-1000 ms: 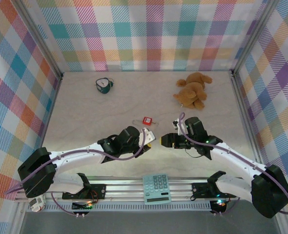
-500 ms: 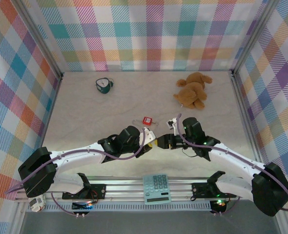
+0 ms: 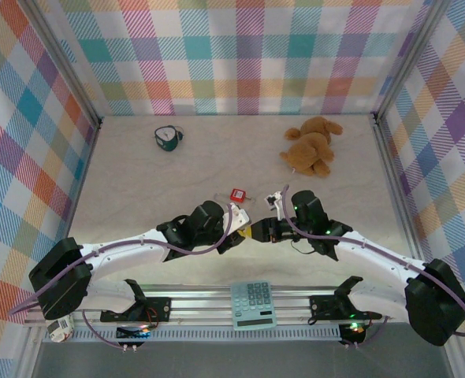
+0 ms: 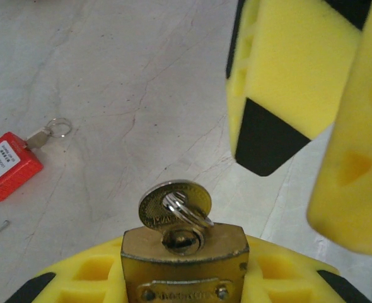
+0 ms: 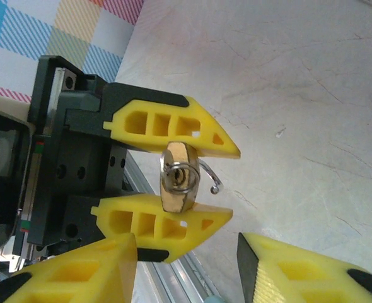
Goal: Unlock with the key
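The padlock [image 4: 185,255] was clamped in the left jaws; its key [image 4: 175,203] projected toward the open, empty right jaws, upper right.

key [image 4: 174,203] blade hidden, padlock [image 4: 185,255] cropped below
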{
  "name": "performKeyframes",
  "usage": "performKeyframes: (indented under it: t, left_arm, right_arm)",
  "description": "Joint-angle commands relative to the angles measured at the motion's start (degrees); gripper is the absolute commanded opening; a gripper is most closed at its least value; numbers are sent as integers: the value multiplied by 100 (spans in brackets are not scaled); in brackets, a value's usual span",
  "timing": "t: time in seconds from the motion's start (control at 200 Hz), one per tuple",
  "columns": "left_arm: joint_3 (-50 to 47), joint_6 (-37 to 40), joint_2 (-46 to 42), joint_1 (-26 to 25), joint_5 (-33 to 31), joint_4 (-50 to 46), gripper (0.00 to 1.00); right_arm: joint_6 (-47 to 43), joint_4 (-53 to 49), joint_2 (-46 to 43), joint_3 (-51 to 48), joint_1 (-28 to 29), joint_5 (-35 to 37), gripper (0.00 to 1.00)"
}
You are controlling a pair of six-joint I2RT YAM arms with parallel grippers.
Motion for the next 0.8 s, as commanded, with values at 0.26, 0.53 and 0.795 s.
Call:
performKeyframes:
  t: [0.26, 0.53, 0.795]
  left_arm:
    - [248, -117, -3, 67, 310, 7, 2]
    - [342, -71, 221, 63, 406, -94, 2]
    - [427, -16, 244, 49, 417, -85, 3]
  right_arm:
    - [-54, 118, 358, 346, 50, -42, 50]
    - [71, 275, 473, 374, 59, -41, 51]
    - [45, 66, 927, 591, 134, 131, 47]
